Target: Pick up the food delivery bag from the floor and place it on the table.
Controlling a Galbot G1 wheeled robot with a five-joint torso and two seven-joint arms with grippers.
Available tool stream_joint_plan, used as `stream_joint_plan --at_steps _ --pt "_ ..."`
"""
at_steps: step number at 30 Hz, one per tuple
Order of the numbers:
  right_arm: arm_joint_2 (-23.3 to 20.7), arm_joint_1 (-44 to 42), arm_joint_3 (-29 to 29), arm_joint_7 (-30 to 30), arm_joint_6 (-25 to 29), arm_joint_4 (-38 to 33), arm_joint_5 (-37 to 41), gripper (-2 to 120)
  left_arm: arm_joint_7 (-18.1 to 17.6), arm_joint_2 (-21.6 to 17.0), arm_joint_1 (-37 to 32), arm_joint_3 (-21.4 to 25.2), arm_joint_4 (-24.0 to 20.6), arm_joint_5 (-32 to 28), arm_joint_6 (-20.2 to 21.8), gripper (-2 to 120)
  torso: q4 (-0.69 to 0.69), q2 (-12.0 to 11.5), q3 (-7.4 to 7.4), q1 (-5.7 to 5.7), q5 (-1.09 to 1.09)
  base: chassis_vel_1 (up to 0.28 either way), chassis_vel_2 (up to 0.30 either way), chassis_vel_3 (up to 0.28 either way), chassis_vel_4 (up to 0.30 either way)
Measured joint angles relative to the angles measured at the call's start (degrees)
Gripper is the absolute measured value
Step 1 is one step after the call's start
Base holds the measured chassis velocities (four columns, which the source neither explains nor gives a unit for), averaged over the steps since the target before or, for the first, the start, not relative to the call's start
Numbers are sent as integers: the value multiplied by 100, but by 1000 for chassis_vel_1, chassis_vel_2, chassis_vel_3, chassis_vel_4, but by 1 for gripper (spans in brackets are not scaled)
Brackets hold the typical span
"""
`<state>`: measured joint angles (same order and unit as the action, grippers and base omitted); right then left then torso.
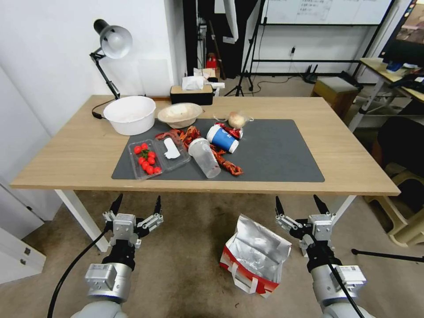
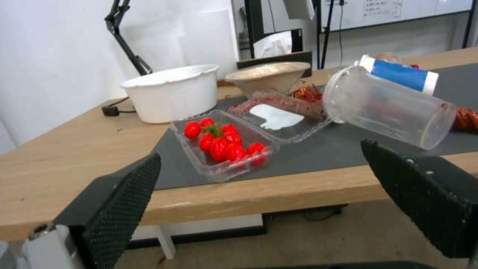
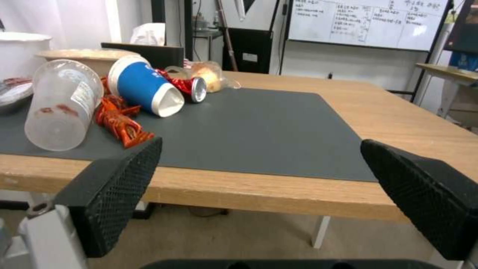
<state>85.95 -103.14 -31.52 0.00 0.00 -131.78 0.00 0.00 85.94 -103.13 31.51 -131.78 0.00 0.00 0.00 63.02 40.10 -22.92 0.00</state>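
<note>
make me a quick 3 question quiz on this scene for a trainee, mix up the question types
1. True or false: the food delivery bag already rests on the table.
2. Which gripper is nearer the bag? A) left gripper B) right gripper
3. Fill in: the clear plastic cup on the dark grey mat is lying on its ____.

Key
1. False. It sits on the floor in front of the table, foil lining open.
2. B. Both grippers are open and empty, held below the table edge.
3. Side. The blue paper cup lies tipped over too.
</note>
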Motion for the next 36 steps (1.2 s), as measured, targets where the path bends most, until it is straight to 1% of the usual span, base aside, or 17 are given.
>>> stream_joint_plan --at_steps 21,22,23,24,25,26,27,28,29,30,32,36 --pt "-4 5 -1 1 -13 0 11 100 0 3 1 -2 0 0 2 100 0 0 0 0 0 0 0 0 0" --pt "-40 60 -14 13 -132 -40 105 100 0 31 12 -22 -8 -16 31 100 -2 0 0 0 1 0 0 0 0" --pt "-91 145 -50 34 -294 -117 228 100 -9 105 41 -72 -55 -63 128 100 0 0 0 0 2 0 0 0 0" --pt "-91 145 -50 34 -294 -117 228 100 -9 105 41 -72 -55 -63 128 100 0 0 0 0 2 0 0 0 0" --pt "-189 303 -109 75 -607 -256 466 100 -35 322 134 -241 -210 -203 392 100 1 0 0 0 -1 0 0 0 0" --pt "-269 431 -155 109 -868 -365 660 100 -56 494 205 -379 -330 -313 599 100 0 0 0 0 1 0 0 0 0" --pt "-328 528 -193 135 -1063 -452 809 100 -64 563 237 -431 -380 -357 688 100 0 0 0 0 2 0 0 0 0" --pt "-328 528 -193 135 -1063 -452 809 100 -64 563 237 -431 -380 -357 688 100 0 0 0 0 2 0 0 0 0" --pt "-417 671 -246 174 -1351 -573 1025 100 -77 614 257 -465 -415 -392 762 100 0 0 0 0 3 0 0 0 0" --pt "-489 780 -281 183 -1515 -648 1193 100 -78 622 265 -474 -418 -412 767 100 0 0 0 -1 0 0 0 0 0" --pt "-559 870 -288 143 -1538 -645 1344 100 -66 632 276 -453 -383 -436 719 100 2 0 0 0 -2 0 0 0 0" --pt "-609 924 -240 87 -1521 -575 1448 100 17 634 292 -358 -292 -455 606 100 0 0 0 0 1 0 0 0 0"
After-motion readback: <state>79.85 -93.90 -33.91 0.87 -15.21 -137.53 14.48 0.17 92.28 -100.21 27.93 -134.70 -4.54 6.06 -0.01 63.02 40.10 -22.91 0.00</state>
